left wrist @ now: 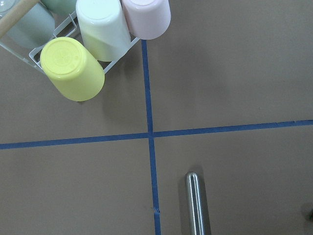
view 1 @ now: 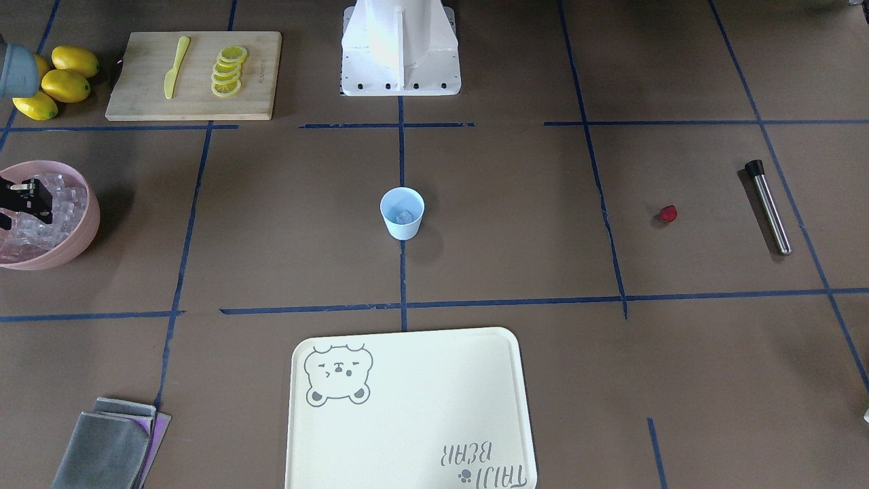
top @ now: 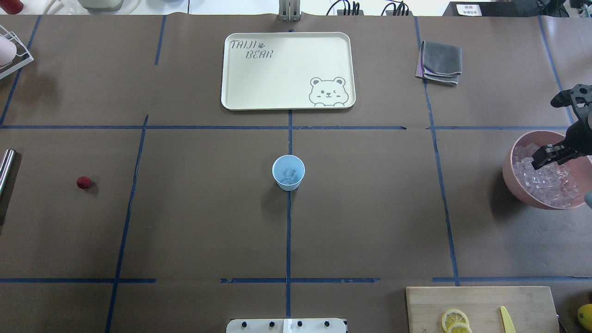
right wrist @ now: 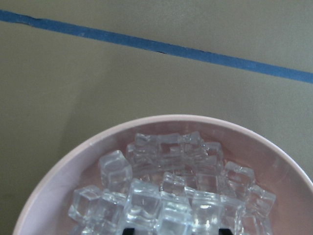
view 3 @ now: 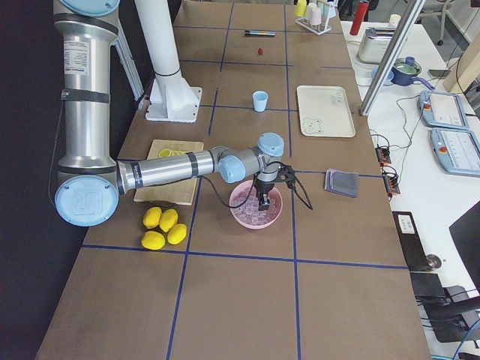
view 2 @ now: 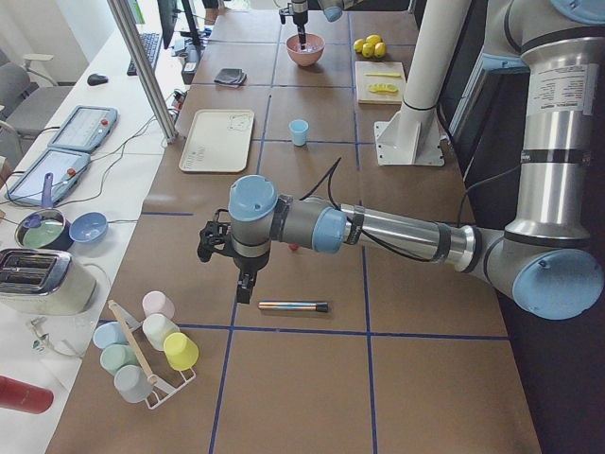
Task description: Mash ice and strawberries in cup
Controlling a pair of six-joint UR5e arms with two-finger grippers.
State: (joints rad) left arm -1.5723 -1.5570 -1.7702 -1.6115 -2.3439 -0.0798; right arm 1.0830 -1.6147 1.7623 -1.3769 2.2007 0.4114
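Brown paper-covered desk (top: pixel 208 222) with a blue tape grid. Nearest the robot's base, on its right, is a wooden cutting board (top: pixel 481 300) with lemon slices (top: pixel 454 320) and a yellow knife (top: pixel 507 320); the overhead view cuts all three off at the bottom. Whole lemons (view 1: pixel 64 81) sit just beside the board.

Mid-desk: the cup (top: pixel 287 185) stands upright on the centre tape line with one ice cube (top: pixel 290 174) in it, no berry inside. The strawberry (top: pixel 83 182) lies on bare desk well off to the robot's left, apart from the cup; any green on it is too small to make out. A steel muddler (view 1: pixel 768 207) with a black end lies further left, only its end showing overhead.

On the robot's right, the pink bowl (top: pixel 513 178) is heaped with ice cubes (top: pixel 548 182). The right hand (top: pixel 552 156) is over the bowl. Its fingers are spread and nothing is gripped. The wrist view shows only the tips at the bottom edge, so contact with the ice is unclear.

The left hand (view 2: pixel 238 260) hovers above the muddler, seen only from the side, so I can't tell how far apart its fingers are. Its wrist camera catches upturned cups (left wrist: pixel 73 68) in a wire rack.

Far side: a cream bear tray (top: pixel 277 83) with nothing on it and a folded grey cloth (top: pixel 441 60).
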